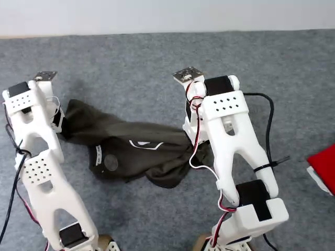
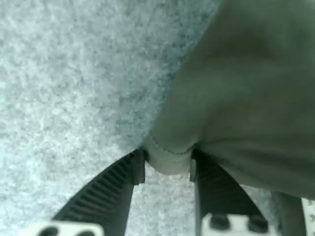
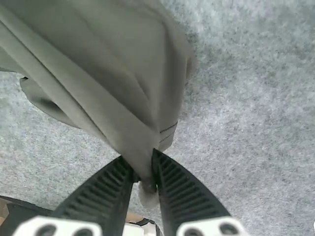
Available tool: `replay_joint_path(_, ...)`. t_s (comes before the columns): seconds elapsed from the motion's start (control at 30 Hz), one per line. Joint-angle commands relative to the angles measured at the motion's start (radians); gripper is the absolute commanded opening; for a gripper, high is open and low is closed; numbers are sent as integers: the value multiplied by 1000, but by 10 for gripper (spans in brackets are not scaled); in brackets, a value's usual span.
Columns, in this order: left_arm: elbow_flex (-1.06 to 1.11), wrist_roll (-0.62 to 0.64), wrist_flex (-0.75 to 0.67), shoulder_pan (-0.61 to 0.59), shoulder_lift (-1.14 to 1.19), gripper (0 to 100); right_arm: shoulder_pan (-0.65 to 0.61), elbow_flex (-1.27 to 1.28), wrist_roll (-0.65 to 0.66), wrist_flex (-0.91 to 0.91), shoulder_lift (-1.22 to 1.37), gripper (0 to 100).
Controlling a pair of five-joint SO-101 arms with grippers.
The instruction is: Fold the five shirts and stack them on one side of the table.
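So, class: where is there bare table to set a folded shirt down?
Bare: the far strip of table beyond the shirt, and the stretch between the right arm and the red item. Crowded: the middle, where the left pincer and right pincer are at the shirt.

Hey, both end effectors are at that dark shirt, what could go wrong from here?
The left end effector is still partly open around a small fold of the shirt near its tip, so it may slip out if pulled. The right end effector grips bunched fabric, and the shirt lies crumpled between them, so a fold could come out uneven.
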Motion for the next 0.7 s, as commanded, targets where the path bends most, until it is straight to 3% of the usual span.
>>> replay_joint_path(0.0,-114,6,31,8,3,155,-5,-60,8,5,-2,10)
replay_joint_path(0.5,-156,6,-81,11,58,156,-5,-60,5,5,-2,10)
replay_joint_path(0.67,-206,21,-48,26,153,184,-5,-60,5,10,-4,10)
